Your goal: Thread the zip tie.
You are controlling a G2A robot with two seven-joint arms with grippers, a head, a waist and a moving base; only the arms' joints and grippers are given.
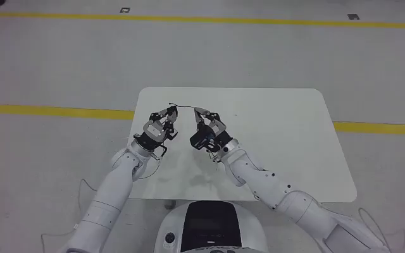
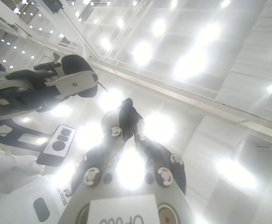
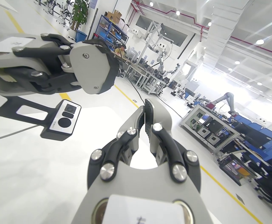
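Right fingers [image 3: 153, 115], left fingers [image 3: 93, 67] pinch zip tie [image 1: 182, 105] ends.

White table [image 1: 285, 145] under the right gripper [image 3: 145, 108], grey floor [image 1: 76, 63] with yellow lines [image 1: 190, 19] beyond it, plant [image 3: 79, 12], shelves of blue bins [image 3: 110, 31] and metal workbenches [image 3: 148, 82] far ahead of it, bright ceiling lamps [image 2: 142, 51] overhead.
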